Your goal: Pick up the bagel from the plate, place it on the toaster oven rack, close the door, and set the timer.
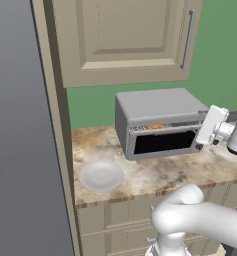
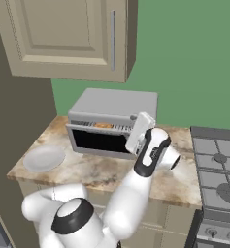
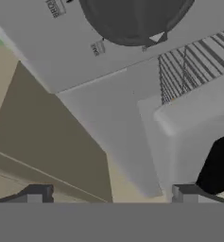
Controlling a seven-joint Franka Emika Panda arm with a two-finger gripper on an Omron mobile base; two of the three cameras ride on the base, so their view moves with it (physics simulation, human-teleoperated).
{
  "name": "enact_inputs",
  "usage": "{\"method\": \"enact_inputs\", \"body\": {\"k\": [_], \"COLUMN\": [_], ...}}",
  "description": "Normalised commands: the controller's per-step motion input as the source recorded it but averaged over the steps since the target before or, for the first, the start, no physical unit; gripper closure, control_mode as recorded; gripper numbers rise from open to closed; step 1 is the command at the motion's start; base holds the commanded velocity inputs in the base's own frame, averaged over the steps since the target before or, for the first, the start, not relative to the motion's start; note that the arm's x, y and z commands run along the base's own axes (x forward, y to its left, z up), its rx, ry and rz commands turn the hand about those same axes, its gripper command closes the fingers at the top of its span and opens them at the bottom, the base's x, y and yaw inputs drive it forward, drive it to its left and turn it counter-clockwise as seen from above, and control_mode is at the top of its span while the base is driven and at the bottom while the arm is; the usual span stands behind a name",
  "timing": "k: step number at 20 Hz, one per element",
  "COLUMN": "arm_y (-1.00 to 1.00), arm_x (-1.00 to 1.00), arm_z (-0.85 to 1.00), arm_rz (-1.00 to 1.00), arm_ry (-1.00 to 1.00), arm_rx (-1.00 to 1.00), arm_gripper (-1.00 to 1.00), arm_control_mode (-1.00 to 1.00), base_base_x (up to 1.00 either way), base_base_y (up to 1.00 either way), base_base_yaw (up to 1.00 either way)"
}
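The spread, empty tool (image 3: 111, 194) sits by the grey toaster oven's (image 1: 157, 107) right end, its small orange-brown bagel (image 1: 155, 127) inside.

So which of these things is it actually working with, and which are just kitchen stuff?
In use:
bagel on the toaster oven rack
door, nearly shut
plate, bare
dial
fingers, open

Just there:
cabinet
stove

Pale grey-white plate (image 1: 101, 175) on a mottled beige-brown worktop (image 1: 160, 172) — grey toaster oven (image 1: 160, 122), orange-brown bagel (image 1: 155, 127) inside.
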Motion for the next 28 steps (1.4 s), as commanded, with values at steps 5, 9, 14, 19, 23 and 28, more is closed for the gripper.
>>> {"method": "enact_inputs", "body": {"k": [5,9,14,19,23,28], "arm_y": [0.47,0.11,0.0,0.0,0.05,0.07], "arm_x": [0.49,0.41,0.52,0.74,0.83,0.46], "arm_z": [0.67,0.2,0.02,0.0,0.0,0.02], "arm_rz": [-0.27,-0.24,-0.23,-0.23,-0.21,-0.11], "arm_ry": [-0.02,0.0,0.04,0.07,0.03,0.0], "arm_rx": [0.0,0.0,0.0,0.0,0.0,0.0], "arm_gripper": [-1.0,-1.0,-1.0,-1.0,-1.0,-1.0], "arm_control_mode": [-1.0,-1.0,-1.0,-1.0,-1.0,-1.0], "base_base_x": [0.0,0.0,0.0,0.0,0.0,0.0], "base_base_y": [0.0,0.0,0.0,0.0,0.0,0.0], "base_base_yaw": [0.0,0.0,0.0,0.0,0.0,0.0]}}
